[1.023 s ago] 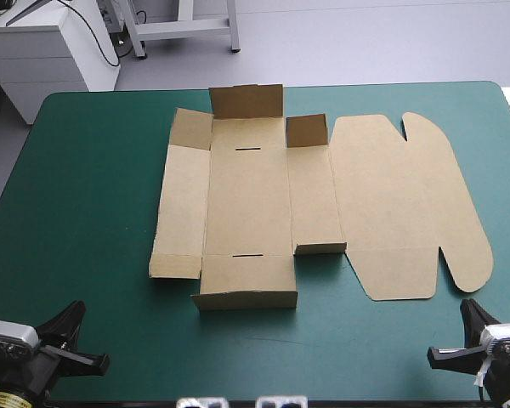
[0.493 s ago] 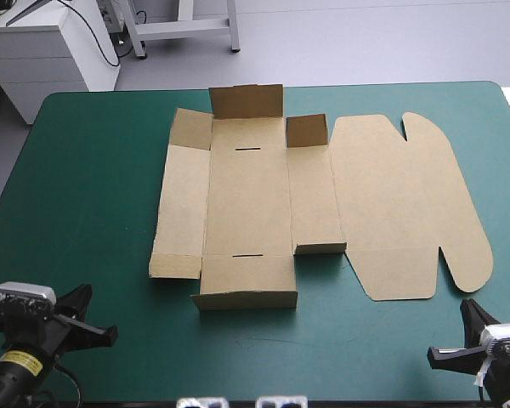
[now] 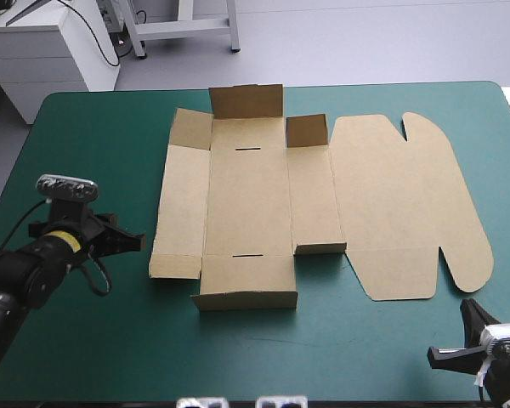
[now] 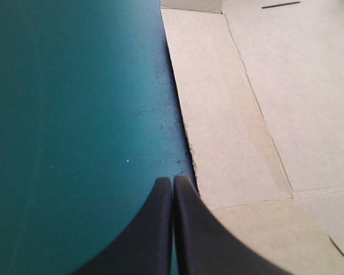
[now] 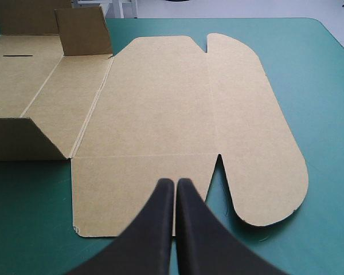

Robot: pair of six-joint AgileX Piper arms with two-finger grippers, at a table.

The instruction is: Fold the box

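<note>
Two grippers, both with their black fingers pressed together and nothing between them. The left gripper sits at the left of the high view, its tip well above the teal-green cover and just beside the left edge of the box, towards that edge's near end. It does not touch the board. The right gripper waits in the lower right corner of the high view, short of the board, with the lid spread out ahead of it.

The brown box lies opened out across the middle of the table, mostly flat. Its left side panel lies on the cover, the far end flap stands up, and the near end flap is partly raised. Two slots are cut into the base. The round-eared lid lies flat to the right.

It looks like thin board: light, stiff across each panel, willing to bend only along its scored creases, and likely to slide on the cover if pushed from one side alone. The free outer edge of a panel seems the place to take it, sliding a tip under and levering about the crease while something steadies the base.

No tray is formed yet, and nothing lies on the board.
</note>
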